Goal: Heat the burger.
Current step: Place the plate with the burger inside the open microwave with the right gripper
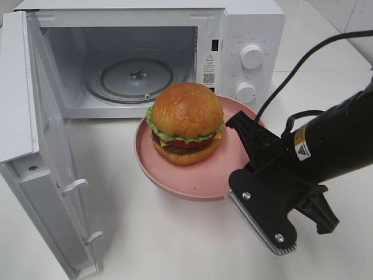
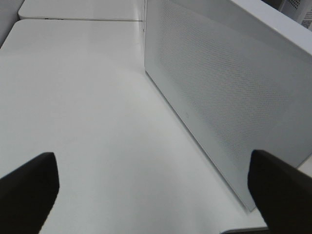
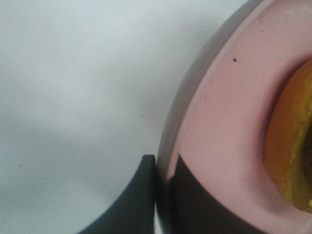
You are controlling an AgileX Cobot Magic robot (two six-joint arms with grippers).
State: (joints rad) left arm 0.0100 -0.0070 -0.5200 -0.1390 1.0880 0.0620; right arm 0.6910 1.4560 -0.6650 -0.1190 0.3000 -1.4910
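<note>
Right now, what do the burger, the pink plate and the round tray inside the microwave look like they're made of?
The burger: maybe a plastic model, since its bun is glossy; it could be real. The pink plate: smooth matte plastic or ceramic, with a dull sheen. The round tray inside the microwave: probably clear glass, see-through with shiny rings.

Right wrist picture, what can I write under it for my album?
The right pincer pinches the rim of the pink plate, with the burger on it.

glossy golden bun on the burger [image 1: 187, 111], smooth matt pink plate [image 1: 192, 184], clear glass turntable [image 1: 137, 79], smooth white microwave casing [image 1: 250, 26], finely dotted white panel [image 2: 219, 97], smooth matt white worktop [image 1: 175, 239]
</note>
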